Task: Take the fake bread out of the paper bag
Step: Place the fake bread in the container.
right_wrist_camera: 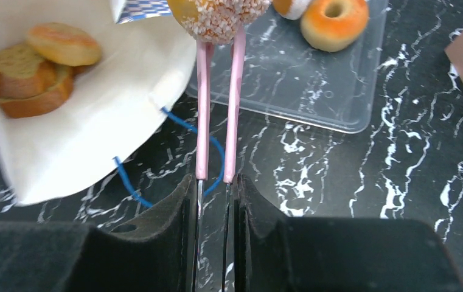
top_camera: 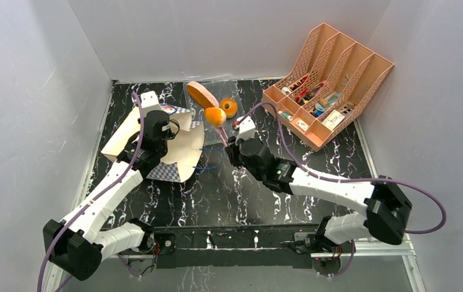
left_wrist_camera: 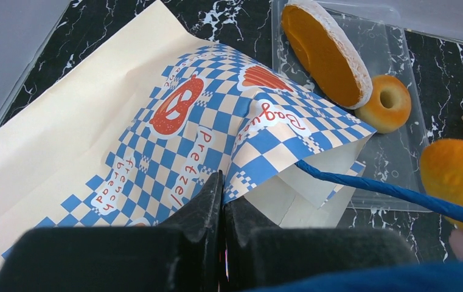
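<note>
The paper bag (top_camera: 119,137) lies on its side, mouth toward the middle, its checkered band (left_wrist_camera: 156,121) up. My left gripper (left_wrist_camera: 224,194) is shut on the bag's top rim, holding the mouth up. My right gripper (right_wrist_camera: 216,188) is shut on pink tongs (right_wrist_camera: 216,109). The tongs pinch a round seeded bun (right_wrist_camera: 219,15) above the clear tray (right_wrist_camera: 302,91). An oval loaf (left_wrist_camera: 323,52) and a ring donut (left_wrist_camera: 387,103) lie in that tray. More fake bread (right_wrist_camera: 40,67) shows inside the bag's white interior (right_wrist_camera: 95,121).
A pink lattice file organizer (top_camera: 329,82) with small items stands at the back right. The bag's blue cord handle (left_wrist_camera: 387,190) hangs out toward the tray. Grey walls close in the black marbled table (top_camera: 235,194) on three sides.
</note>
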Controlling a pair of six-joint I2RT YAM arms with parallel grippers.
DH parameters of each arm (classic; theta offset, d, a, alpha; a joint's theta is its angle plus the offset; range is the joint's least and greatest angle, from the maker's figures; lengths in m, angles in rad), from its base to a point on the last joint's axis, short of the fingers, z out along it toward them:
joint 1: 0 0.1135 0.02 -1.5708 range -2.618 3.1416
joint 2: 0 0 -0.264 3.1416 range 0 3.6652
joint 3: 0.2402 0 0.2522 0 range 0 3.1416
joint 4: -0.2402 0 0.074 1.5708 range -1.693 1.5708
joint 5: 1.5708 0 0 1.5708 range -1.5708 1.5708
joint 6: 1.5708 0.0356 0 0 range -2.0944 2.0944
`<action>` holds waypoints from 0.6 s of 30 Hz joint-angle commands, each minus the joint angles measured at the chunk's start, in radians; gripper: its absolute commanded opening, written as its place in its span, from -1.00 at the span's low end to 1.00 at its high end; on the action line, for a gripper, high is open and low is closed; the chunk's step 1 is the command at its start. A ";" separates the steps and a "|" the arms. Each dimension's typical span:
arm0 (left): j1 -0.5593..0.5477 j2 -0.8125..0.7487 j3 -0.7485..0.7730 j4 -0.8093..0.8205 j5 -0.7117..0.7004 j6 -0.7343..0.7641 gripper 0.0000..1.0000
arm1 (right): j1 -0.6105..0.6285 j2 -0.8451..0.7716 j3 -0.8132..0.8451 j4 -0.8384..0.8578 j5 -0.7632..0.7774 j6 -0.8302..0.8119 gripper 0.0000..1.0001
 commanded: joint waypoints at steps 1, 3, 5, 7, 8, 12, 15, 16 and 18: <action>0.013 -0.038 0.045 -0.063 -0.027 0.025 -1.00 | -0.081 0.089 0.114 0.040 0.037 -0.006 -1.00; 0.015 -0.046 0.051 -0.070 -0.014 0.028 -1.00 | -0.136 0.167 0.162 0.055 0.009 -0.021 -1.00; 0.016 -0.051 0.059 -0.076 -0.004 0.030 -1.00 | -0.199 0.256 0.250 0.059 -0.026 -0.040 -1.00; 0.017 -0.049 0.069 -0.082 0.011 0.034 -1.00 | -0.282 0.390 0.370 0.061 -0.088 -0.064 -1.00; 0.016 -0.047 0.074 -0.081 0.031 0.031 -1.00 | -0.336 0.536 0.537 0.038 -0.127 -0.091 -1.00; 0.019 -0.042 0.078 -0.074 0.073 0.015 -1.00 | -0.425 0.829 0.883 -0.039 -0.188 -0.130 -1.00; 0.019 -0.042 0.088 -0.072 0.084 0.017 -1.00 | -0.460 0.988 1.064 -0.088 -0.210 -0.132 -1.00; 0.020 -0.042 0.094 -0.074 0.089 0.017 -1.00 | -0.471 1.021 1.091 -0.090 -0.224 -0.130 -1.00; 0.020 -0.048 0.101 -0.081 0.093 0.015 -1.00 | -0.481 1.070 1.137 -0.100 -0.235 -0.122 -1.00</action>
